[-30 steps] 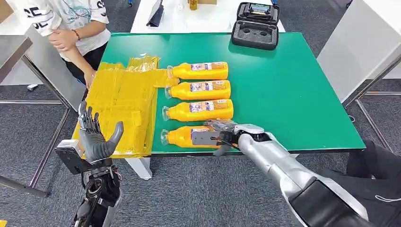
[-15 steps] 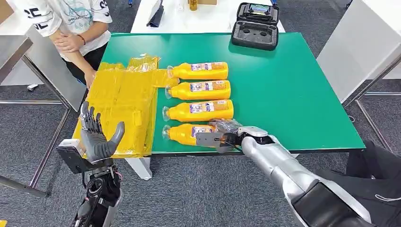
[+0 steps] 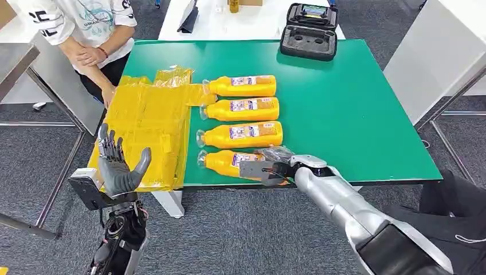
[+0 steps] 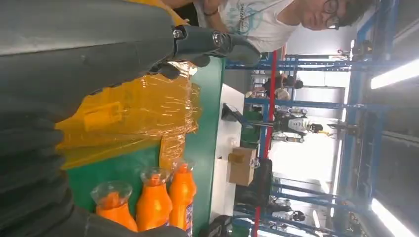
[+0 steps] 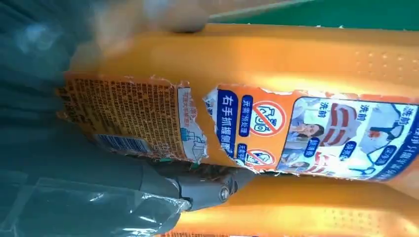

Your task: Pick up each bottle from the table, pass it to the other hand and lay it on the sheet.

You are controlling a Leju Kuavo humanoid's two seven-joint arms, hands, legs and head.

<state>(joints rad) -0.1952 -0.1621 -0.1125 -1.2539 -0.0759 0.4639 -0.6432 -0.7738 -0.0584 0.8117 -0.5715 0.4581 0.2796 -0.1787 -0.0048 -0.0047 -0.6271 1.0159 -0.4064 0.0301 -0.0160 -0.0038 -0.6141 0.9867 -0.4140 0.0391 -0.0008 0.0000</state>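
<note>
Four orange bottles lie side by side on the green table, caps toward the yellow sheet. My right hand grips the nearest bottle around its labelled end, fingers over the top and thumb at the front edge. In the right wrist view that bottle's label is close up, with my fingers below it. My left hand is raised in front of the table's near left corner, fingers spread and holding nothing. The left wrist view looks past my left hand to the sheet and bottle caps.
A person stands at the table's far left corner, a hand near the sheet. An open black case sits at the back edge. A white table stands behind. The table's right half is bare green.
My right hand has closed further around the nearest bottle, and the bottle has shifted slightly away from the table's front edge. The left hand has barely moved.
</note>
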